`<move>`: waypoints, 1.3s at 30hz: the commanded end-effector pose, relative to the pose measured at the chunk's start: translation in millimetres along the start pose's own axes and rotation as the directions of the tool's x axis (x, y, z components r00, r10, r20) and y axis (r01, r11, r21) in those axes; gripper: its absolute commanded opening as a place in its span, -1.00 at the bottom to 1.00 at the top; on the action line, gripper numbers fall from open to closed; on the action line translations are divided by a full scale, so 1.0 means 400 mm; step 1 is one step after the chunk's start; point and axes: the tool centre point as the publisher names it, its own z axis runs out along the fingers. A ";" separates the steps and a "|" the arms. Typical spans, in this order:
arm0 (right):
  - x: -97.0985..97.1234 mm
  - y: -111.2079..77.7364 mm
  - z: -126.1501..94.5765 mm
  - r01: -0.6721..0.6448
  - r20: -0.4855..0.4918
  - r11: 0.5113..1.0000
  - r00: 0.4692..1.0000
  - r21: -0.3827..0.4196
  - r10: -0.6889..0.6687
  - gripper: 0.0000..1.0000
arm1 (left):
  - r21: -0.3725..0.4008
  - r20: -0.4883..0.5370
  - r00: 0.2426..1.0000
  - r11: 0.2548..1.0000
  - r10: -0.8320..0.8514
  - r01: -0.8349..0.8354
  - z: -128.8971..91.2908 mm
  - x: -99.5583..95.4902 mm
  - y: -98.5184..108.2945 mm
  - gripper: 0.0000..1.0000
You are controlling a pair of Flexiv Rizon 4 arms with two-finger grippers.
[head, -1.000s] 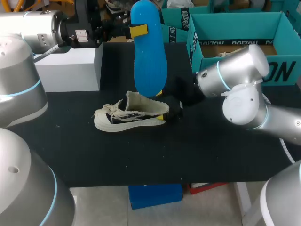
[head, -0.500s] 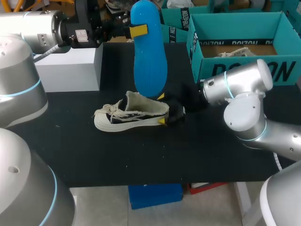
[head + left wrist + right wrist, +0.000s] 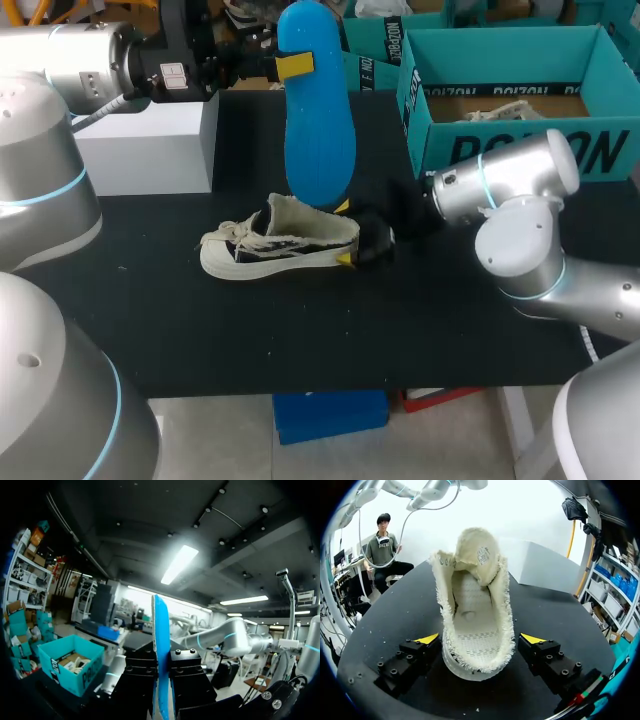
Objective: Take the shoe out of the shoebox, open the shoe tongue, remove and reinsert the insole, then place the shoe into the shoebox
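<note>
The shoe [image 3: 278, 243] lies on its sole on the black bench [image 3: 450, 320], its long axis running straight out from the right end effector [image 3: 345, 233], heel nearest that end effector and toe pointing away from it. In the right wrist view the shoe [image 3: 474, 610] sits between the two yellow-tipped fingers [image 3: 427, 639], heel cup toward the camera. The tongue is folded up and forward, and the pale stitched lining inside lies bare. The right end effector [image 3: 480, 639] is released. Its fingers stand on either side of the heel, just beside it, with a sliver of bench showing at one side.

The left end effector [image 3: 290, 67] is clenched on the blue insole [image 3: 318, 110], grasping it near its upper end. The insole's long axis is close to upright, and its lower end hangs down from the end effector just over the shoe's heel opening. In the left wrist view the insole [image 3: 161, 645] stands edge-on between that end effector's [image 3: 161, 690] black fingers.

The teal shoebox [image 3: 500, 150] stands open on the bench beyond the right arm. A white box [image 3: 150, 150] sits below the left arm.
</note>
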 end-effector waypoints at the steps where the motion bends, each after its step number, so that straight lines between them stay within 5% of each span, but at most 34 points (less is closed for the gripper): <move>1: -0.008 0.016 -0.010 -0.004 -0.018 0.998 1.000 0.055 0.005 1.00 | 0.001 0.005 1.000 1.000 0.001 -0.001 0.004 0.001 0.002 -1.00; 8: -0.022 0.047 -0.041 -0.004 -0.057 0.976 0.998 0.218 0.017 1.00 | 0.001 0.005 1.000 1.000 0.001 -0.001 0.004 0.001 0.002 -1.00; 16: -0.042 0.091 -0.072 0.002 -0.121 0.897 0.991 0.443 0.058 1.00 | 0.001 0.005 1.000 1.000 0.001 -0.001 0.004 0.001 0.002 -1.00; 28: -0.083 0.163 -0.052 0.062 -0.192 0.672 0.974 0.738 0.121 1.00 | 0.001 0.005 1.000 1.000 0.001 -0.001 0.004 0.001 0.002 -1.00; 34: -0.090 0.182 -0.014 0.073 -0.187 0.568 0.972 0.820 0.144 1.00 | 0.001 0.005 1.000 1.000 0.001 -0.001 0.004 0.001 0.002 -1.00; 39: -0.089 0.184 0.011 0.073 -0.177 0.527 0.973 0.847 0.149 1.00 | 0.001 0.005 1.000 1.000 0.001 -0.001 0.004 0.001 0.002 -1.00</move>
